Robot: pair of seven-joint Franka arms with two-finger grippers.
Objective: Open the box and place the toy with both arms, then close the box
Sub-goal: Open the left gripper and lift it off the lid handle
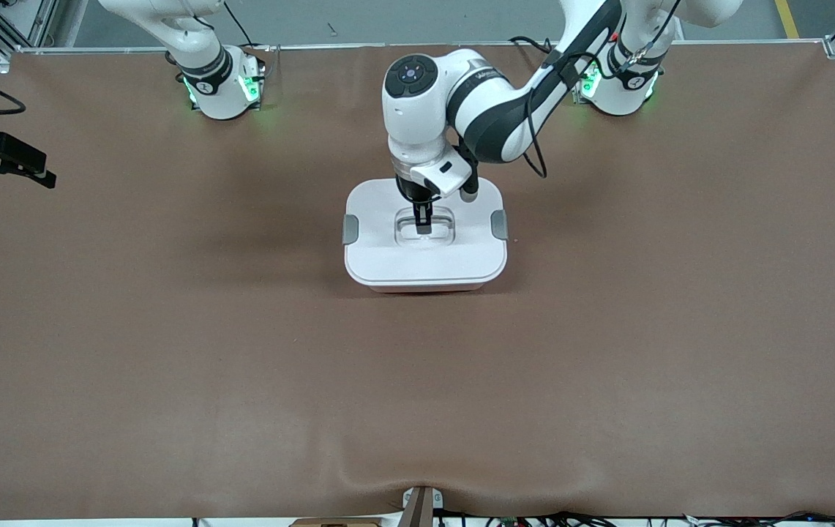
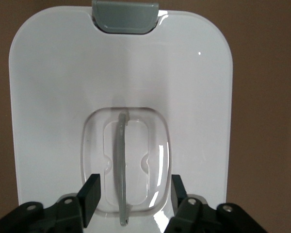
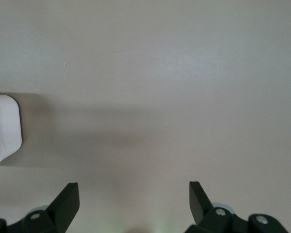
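Observation:
The box (image 1: 424,260) stands mid-table with its white lid (image 2: 194,97) on, and both grey clips (image 1: 350,228) (image 1: 499,224) sit at its ends. My left gripper (image 1: 423,224) is over the lid's recessed centre handle (image 2: 120,165). It is open (image 2: 134,187), with one finger on each side of the handle bar and not touching it. My right gripper (image 3: 133,187) is open and empty, held high over bare table toward the right arm's end (image 1: 36,172). The toy is not in view.
The brown table mat (image 1: 607,366) lies all round the box. One corner of the box (image 3: 5,131) shows in the right wrist view. The arms' green-lit bases (image 1: 223,88) (image 1: 618,84) stand at the table edge farthest from the front camera.

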